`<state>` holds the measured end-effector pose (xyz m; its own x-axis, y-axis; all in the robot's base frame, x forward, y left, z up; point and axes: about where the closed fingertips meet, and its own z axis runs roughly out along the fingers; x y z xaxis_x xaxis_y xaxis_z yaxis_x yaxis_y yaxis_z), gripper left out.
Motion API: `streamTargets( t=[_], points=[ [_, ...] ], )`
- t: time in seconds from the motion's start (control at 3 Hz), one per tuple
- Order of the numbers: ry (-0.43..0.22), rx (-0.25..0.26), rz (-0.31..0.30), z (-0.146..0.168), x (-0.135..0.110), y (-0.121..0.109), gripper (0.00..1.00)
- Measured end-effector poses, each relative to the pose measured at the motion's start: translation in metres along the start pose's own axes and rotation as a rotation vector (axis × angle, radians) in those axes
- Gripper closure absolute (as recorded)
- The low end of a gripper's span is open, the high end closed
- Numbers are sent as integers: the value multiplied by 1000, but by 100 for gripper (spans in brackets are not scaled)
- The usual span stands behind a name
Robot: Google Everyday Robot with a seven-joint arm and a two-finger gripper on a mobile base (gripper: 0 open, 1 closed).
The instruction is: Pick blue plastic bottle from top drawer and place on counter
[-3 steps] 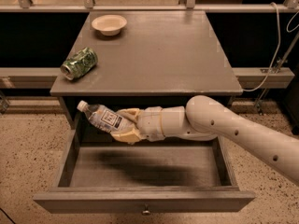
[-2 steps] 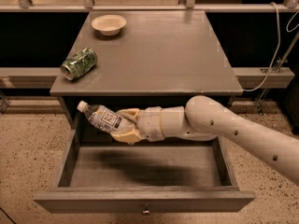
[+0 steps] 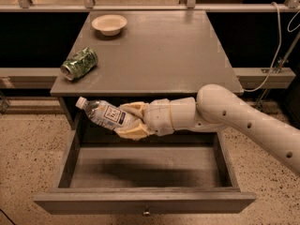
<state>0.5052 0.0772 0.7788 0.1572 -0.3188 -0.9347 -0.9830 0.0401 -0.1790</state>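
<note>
My gripper (image 3: 127, 121) is shut on the blue plastic bottle (image 3: 104, 113), a small clear bottle with a white cap and a white label. The bottle lies nearly level, cap pointing left, held in the air above the open top drawer (image 3: 145, 201) and just below the front edge of the counter (image 3: 154, 50). My cream-coloured arm (image 3: 234, 118) reaches in from the right. The drawer is pulled out, with its knob on the front panel; its floor shows nothing in it.
A crushed green can (image 3: 78, 63) lies on the counter's left edge. A pale bowl (image 3: 109, 24) sits at the counter's back left. A rail and a white cable (image 3: 276, 55) run at the right.
The bottle and gripper have risen very slightly; otherwise nothing has visibly moved.
</note>
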Motion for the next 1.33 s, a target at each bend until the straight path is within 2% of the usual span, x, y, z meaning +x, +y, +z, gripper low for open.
streamTargets(
  t=[0.33,0.67,1.0,1.33],
  points=[
    [-22,6,-116,-39,-49,-2,100],
    [63,39,-159,-71,-75,-26,100],
    [264,5,-114,-107,-69,-75,100],
    [395,-65,48,-112,-31,-118,100]
  ],
)
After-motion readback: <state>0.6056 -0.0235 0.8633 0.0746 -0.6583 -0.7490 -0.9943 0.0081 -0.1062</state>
